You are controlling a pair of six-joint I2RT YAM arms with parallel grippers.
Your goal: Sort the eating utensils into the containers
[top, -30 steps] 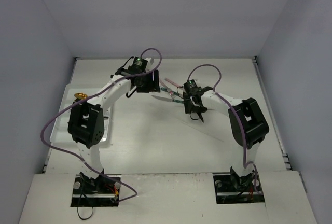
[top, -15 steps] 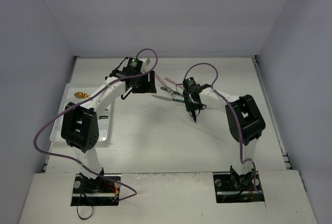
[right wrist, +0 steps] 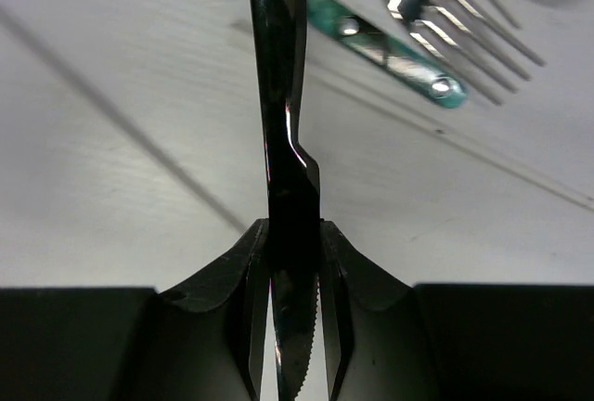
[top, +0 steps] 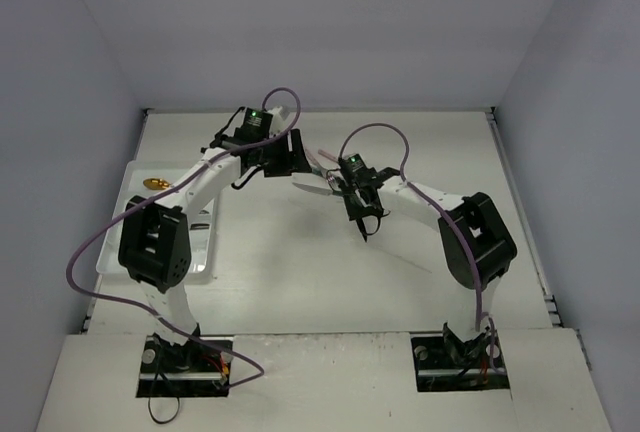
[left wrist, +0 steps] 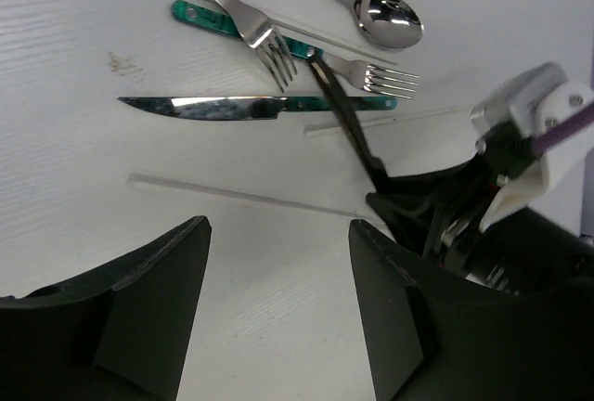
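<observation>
Right gripper (right wrist: 295,262) clamped shut on black knife (right wrist: 281,113), held edge-on between pads, long end reaching toward utensil cluster. Whether tip touched table (top: 300,272): could not tell. Left gripper (left wrist: 278,234) spread wide, nothing between fingers, poised over pale stick (left wrist: 232,195). Beyond it on table: green-handled knife (left wrist: 223,106), green-handled fork (left wrist: 376,74), second fork (left wrist: 255,32), pink-handled spoon (left wrist: 385,19). White tray (top: 115,237) sat at left, well apart from cluster; gold spoon (top: 155,184) at its far end.
</observation>
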